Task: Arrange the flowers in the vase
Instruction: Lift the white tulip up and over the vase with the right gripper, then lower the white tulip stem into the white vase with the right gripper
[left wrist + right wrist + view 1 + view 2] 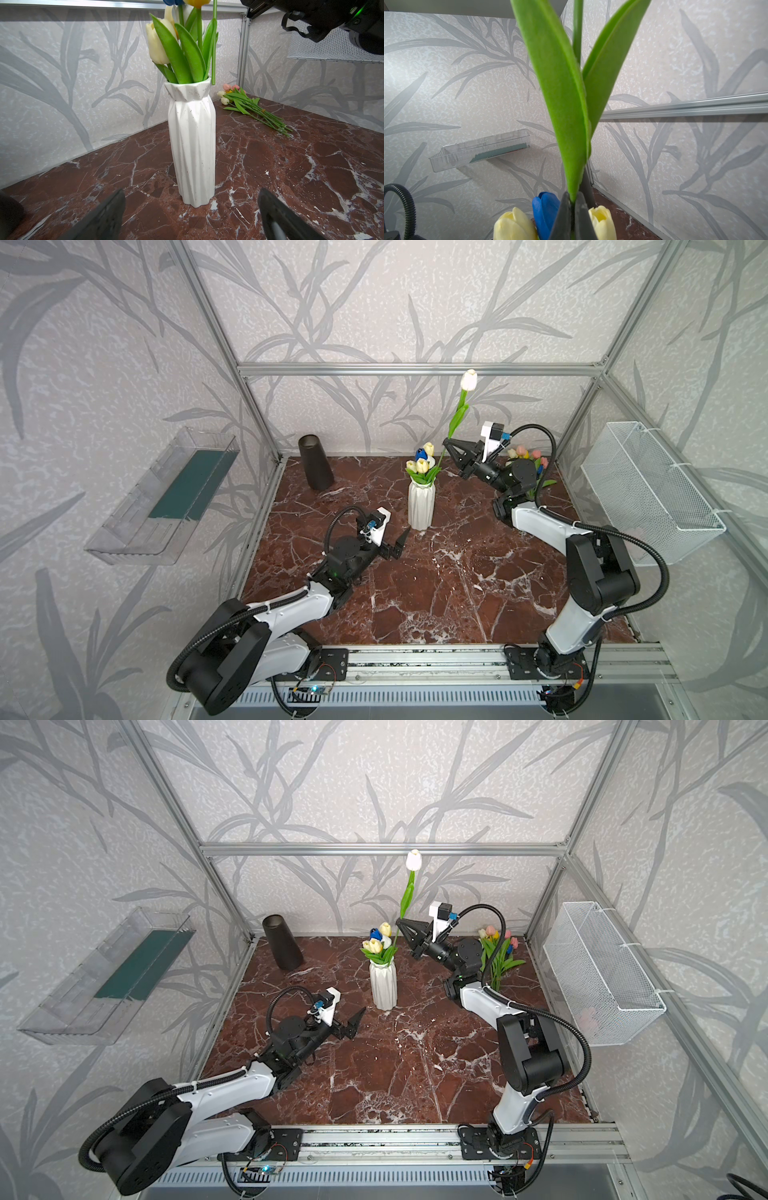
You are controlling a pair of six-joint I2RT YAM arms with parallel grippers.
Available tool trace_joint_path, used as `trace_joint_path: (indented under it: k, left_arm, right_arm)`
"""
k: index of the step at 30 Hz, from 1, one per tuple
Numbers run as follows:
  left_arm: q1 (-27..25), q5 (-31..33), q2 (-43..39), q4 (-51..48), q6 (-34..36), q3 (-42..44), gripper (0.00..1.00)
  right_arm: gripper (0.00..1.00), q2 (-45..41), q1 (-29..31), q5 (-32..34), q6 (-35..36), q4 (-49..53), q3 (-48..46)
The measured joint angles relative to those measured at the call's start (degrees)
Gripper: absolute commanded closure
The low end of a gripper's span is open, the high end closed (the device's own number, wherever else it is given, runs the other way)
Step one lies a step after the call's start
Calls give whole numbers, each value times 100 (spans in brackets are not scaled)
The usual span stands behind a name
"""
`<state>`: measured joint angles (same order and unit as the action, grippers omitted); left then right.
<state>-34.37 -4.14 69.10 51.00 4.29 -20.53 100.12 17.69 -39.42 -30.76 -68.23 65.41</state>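
A white faceted vase (421,506) (383,986) (192,145) stands mid-table with cream, yellow and blue flowers (422,460) in it. My right gripper (446,444) (398,923) (572,199) hovers just right of those heads, shut on the green stem of a white tulip (469,380) that rises high above it. In the left wrist view that stem's (213,62) lower end hangs at the vase rim, on its outer side. My left gripper (398,543) (351,1023) (191,194) sits low in front of the vase, open and empty. More flowers (530,460) (255,108) lie at the back right.
A dark cone-shaped vase (316,462) stands at the back left. A white wire basket (648,489) hangs on the right wall and a clear plastic shelf (162,497) on the left wall. Aluminium frame posts border the marble tabletop (436,593).
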Motion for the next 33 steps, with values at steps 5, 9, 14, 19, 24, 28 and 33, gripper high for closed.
trace_joint_path:
  k: [5, 9, 14, 19, 24, 28, 33]
  left_arm:
    - [0, 4, 0, -2, 2, 0, 1]
    - [-2, 4, 0, 0, 7, 0, 0]
    - [-2, 4, 59, 9, 4, 0, 0]
    - [0, 2, 122, 20, 2, 0, 0]
    - [0, 2, 155, 63, 2, 0, 1]
    - [0, 2, 229, 131, 0, 0, 1]
    - [0, 2, 269, 136, 0, 0, 1]
  right_arm:
    - [100, 4, 17, 52, 74, 92, 46]
    - [100, 4, 31, 59, 101, 177, 142]
    - [100, -24, 72, 59, 247, 396, 195]
    - [100, -208, 114, 59, 459, 702, 195]
    - [100, -319, 122, 59, 579, 835, 271]
    - [100, -348, 122, 61, 675, 955, 323]
    - [100, -350, 142, 83, 804, 1040, 321]
